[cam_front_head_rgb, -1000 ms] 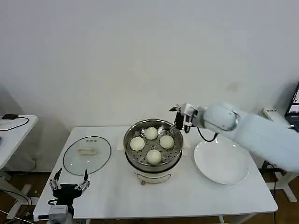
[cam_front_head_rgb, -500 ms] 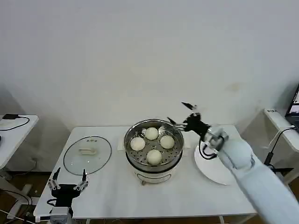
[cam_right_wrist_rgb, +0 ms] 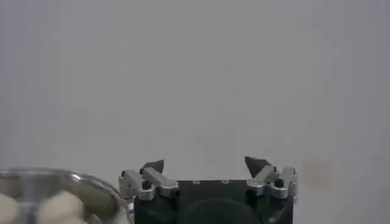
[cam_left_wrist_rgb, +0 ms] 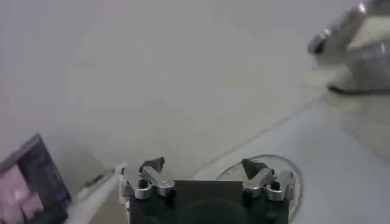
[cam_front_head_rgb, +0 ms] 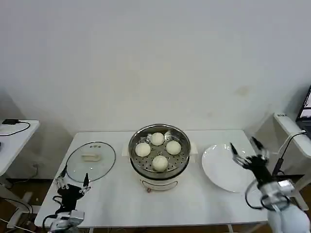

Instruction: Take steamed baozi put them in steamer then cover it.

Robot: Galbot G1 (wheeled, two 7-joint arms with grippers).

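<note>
The steamer point(cam_front_head_rgb: 141, 171) stands mid-table, uncovered, with several off-white baozi point(cam_front_head_rgb: 157, 139) on its perforated tray. The cover point(cam_front_head_rgb: 90, 160), a glass lid with a white handle, lies flat on the table to the steamer's left. My left gripper point(cam_front_head_rgb: 74, 175) is open and empty at the front left, just in front of the cover. My right gripper point(cam_front_head_rgb: 244, 146) is open and empty over the right side of the white plate point(cam_front_head_rgb: 218, 167). The left wrist view has the left gripper point(cam_left_wrist_rgb: 202, 165), the cover point(cam_left_wrist_rgb: 231, 171) and the steamer point(cam_left_wrist_rgb: 359, 42). The right wrist view has the right gripper point(cam_right_wrist_rgb: 204, 164), the steamer point(cam_right_wrist_rgb: 91, 185) and a baozi point(cam_right_wrist_rgb: 58, 207).
The white plate lies bare on the table to the steamer's right. A small side table with a black device and cable point(cam_front_head_rgb: 12, 124) stands at the far left. Another white surface point(cam_front_head_rgb: 291, 126) stands beyond the table's right edge.
My right arm has drawn back from the steamer's far right rim, toward me and to the right, and now hangs over the plate. The left gripper has barely moved.
</note>
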